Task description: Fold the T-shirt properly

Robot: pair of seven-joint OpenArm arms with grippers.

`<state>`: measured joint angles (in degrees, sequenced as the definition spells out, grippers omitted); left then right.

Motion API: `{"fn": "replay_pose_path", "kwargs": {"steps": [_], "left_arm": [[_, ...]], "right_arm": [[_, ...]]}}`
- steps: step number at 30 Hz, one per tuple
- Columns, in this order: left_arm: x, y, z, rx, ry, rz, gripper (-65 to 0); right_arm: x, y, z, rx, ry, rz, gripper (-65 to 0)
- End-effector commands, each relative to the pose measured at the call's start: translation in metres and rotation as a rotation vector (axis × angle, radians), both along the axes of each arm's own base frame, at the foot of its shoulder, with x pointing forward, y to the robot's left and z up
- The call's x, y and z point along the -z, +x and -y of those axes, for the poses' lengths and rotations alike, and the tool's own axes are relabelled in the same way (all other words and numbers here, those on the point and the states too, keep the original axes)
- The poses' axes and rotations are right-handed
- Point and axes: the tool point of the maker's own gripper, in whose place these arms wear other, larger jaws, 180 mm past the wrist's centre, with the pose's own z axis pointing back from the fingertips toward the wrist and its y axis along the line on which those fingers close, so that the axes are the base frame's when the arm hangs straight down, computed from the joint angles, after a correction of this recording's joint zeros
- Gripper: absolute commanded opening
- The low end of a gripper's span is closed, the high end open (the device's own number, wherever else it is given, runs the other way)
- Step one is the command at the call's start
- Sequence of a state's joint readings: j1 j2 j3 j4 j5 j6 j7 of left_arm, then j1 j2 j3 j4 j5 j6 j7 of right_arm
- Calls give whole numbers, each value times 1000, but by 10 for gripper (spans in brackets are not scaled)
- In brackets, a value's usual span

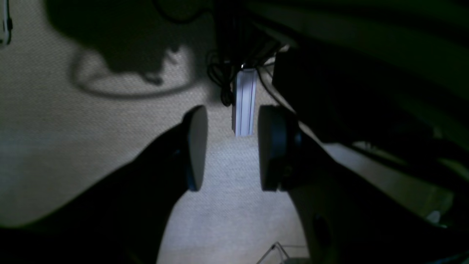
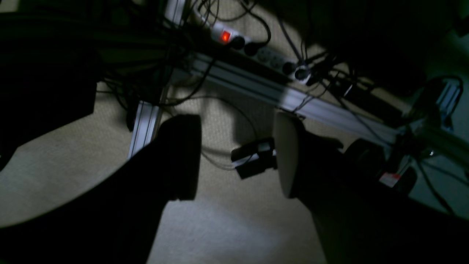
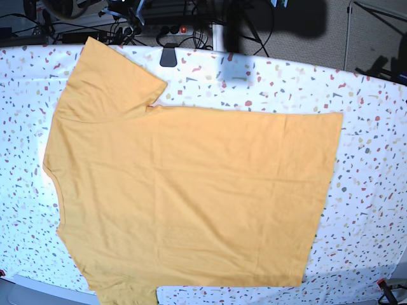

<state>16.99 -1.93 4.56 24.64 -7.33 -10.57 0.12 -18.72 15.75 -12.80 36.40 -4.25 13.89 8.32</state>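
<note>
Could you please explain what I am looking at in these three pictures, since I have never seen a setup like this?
This is a robot with two arms, each ending in a two-fingered gripper with a small camera mounted just behind it. The bright picture comes from a fixed camera looking down on a speckled table. A yellow-orange T-shirt lies spread flat on it, neck end to the left, hem to the right, plain side up. It is not yet folded.

The two dark pictures are the wrist cameras. They show the left gripper and the right gripper, both with jaws apart and nothing between them. Neither is over the shirt. They look down at a beige floor, and the right one also sees metal frame rails, cables and a power strip with a red light.
</note>
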Motion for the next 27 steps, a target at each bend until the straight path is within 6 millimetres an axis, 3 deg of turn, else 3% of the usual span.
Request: {"fn": "replay_pose_path", "kwargs": {"steps": [1, 10, 22, 27], "left_arm": [[-1, -3, -3, -2, -1, 7, -420], [-3, 7, -12, -13, 16, 79, -420], [-14, 48, -71, 47, 97, 157, -420], [-23, 49, -70, 58, 92, 192, -420]], "right_arm": [[-3, 5, 1, 4, 3, 22, -321], [-7, 0, -3, -3, 10, 22, -322], [-7, -23, -6, -6, 18, -4, -322], [-12, -17, -9, -7, 30, 48, -322]]}}
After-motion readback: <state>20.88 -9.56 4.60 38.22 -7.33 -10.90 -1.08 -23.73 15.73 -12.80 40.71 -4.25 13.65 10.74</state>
